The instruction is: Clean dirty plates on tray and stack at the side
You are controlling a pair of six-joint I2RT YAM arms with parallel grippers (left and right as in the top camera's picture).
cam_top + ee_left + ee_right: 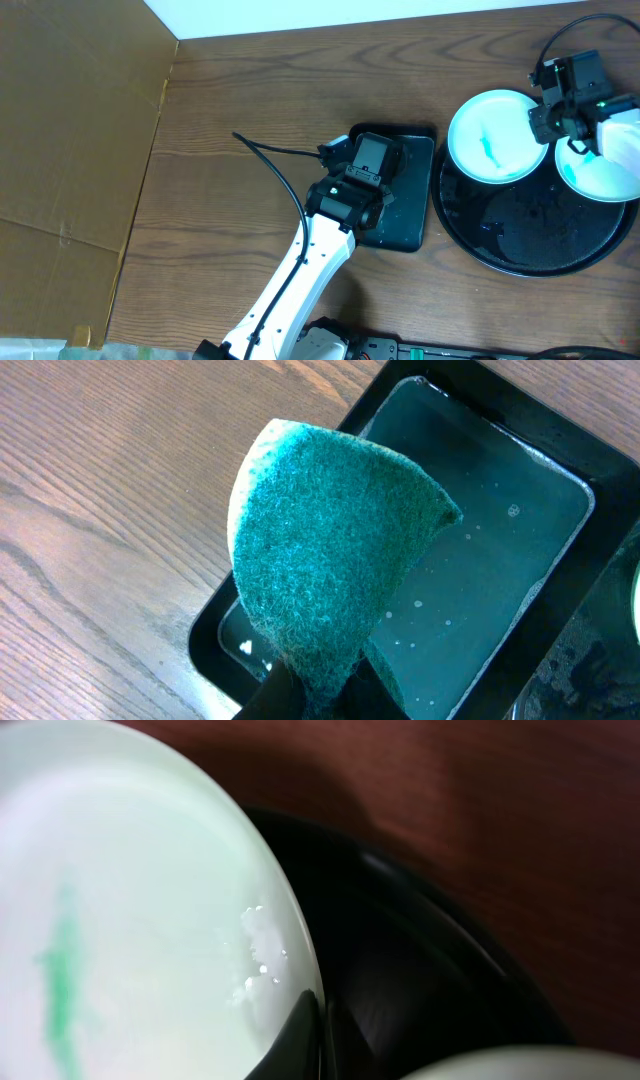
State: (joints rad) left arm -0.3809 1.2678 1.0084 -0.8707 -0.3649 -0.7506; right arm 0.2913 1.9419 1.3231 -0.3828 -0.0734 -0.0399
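Note:
Two dirty plates show on the round black tray (pixel 540 255) at the right. One white plate (pixel 492 138) with a teal smear sits tilted at the tray's upper left; it fills the right wrist view (pixel 130 910). A second plate (pixel 605 165) lies at the tray's right, partly under the arm. My right gripper (pixel 545 118) is shut on the first plate's rim (pixel 318 1030). My left gripper (pixel 318 685) is shut on a teal sponge (pixel 335 550), held above the small rectangular black tray (pixel 400 215). A third plate is not in view.
The small rectangular tray (pixel 480 570) holds shallow water. Brown cardboard (pixel 70 150) covers the left of the wooden table. A black cable (pixel 275 170) runs from the left arm. Equipment lies at the front edge (pixel 400 350).

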